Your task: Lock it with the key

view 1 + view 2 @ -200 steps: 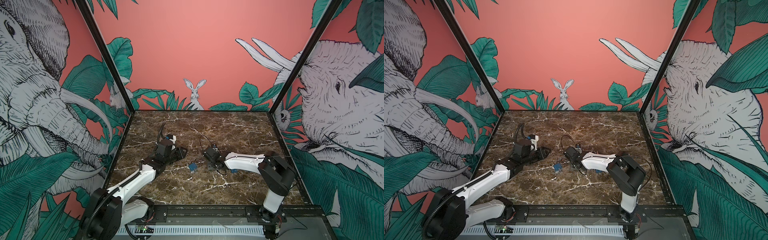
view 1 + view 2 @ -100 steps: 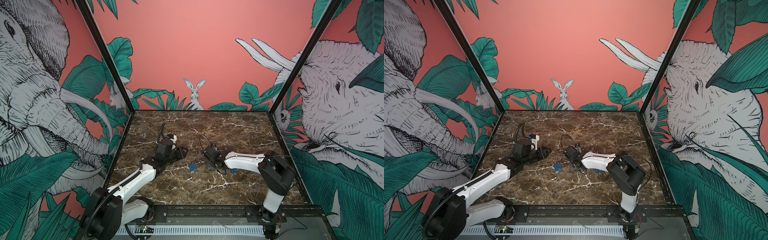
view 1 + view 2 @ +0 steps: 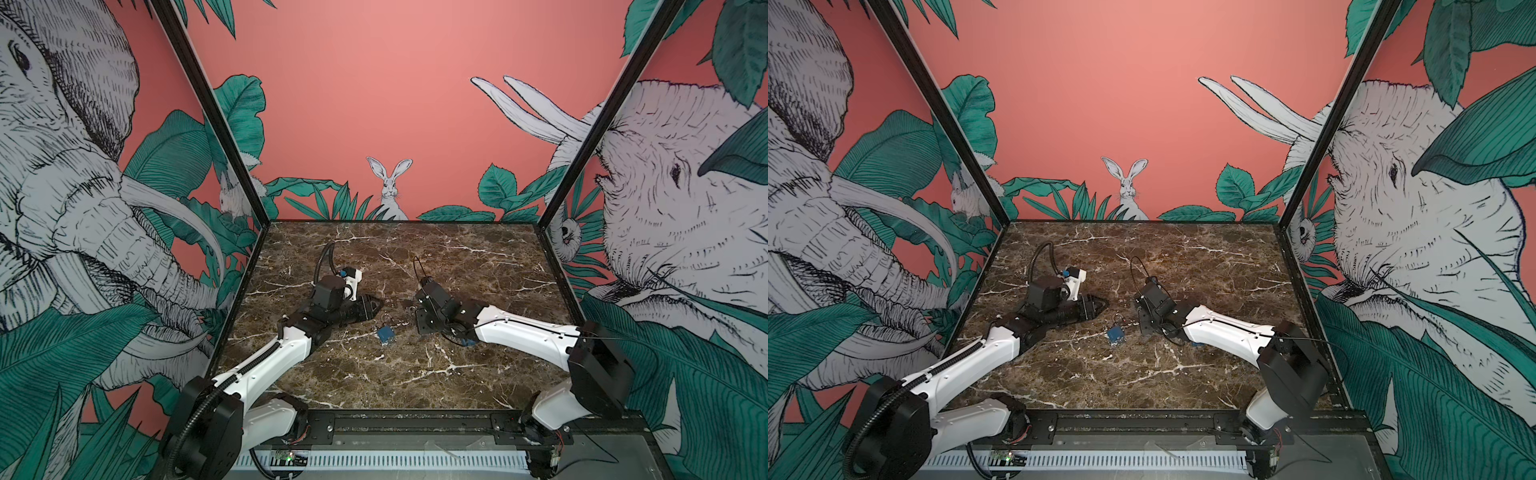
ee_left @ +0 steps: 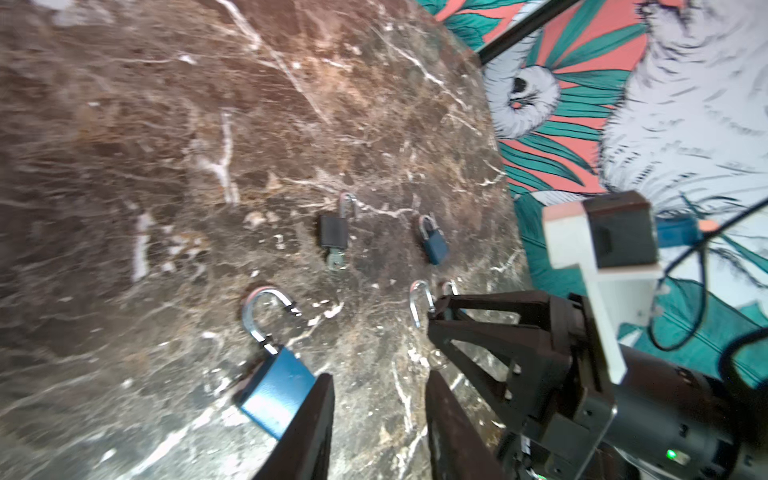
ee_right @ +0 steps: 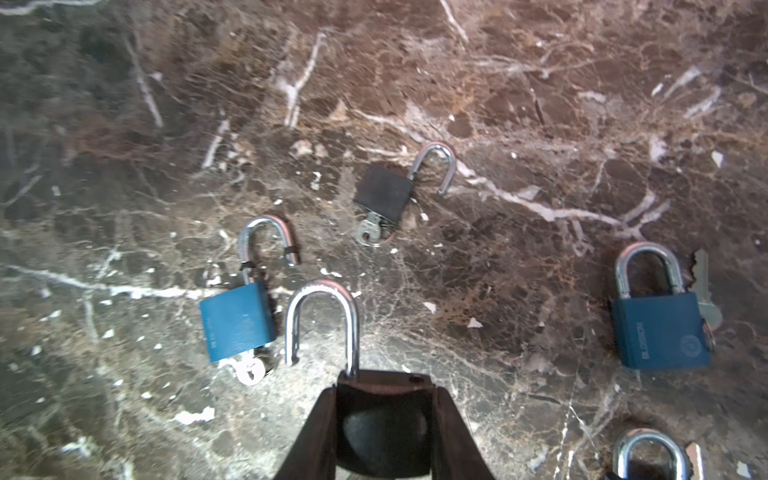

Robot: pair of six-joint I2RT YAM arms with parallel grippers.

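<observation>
five padlocks (image 5: 237, 324), three of them open, and at least three keys (image 5: 249, 370), two of them inserted

A smooth, brown marble-patterned tabletop (image 5: 540, 104) veined in white was shown. Bright polished metal shackles were seen on three padlocks: a blue padlock (image 5: 237, 324) with painted body, a matt black padlock (image 5: 384, 193), and a dull dark held padlock (image 5: 382, 436) between matt plastic-looking fingers (image 5: 455, 440).

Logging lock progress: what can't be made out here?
Keyhole of the held padlock: right wrist view, covered by the right gripper.
Body of another padlock: cut off by that view's edge.
Part of a key: hidden by the shut blue padlock.
Shackle of the open blue padlock: too small in both top views.
</observation>
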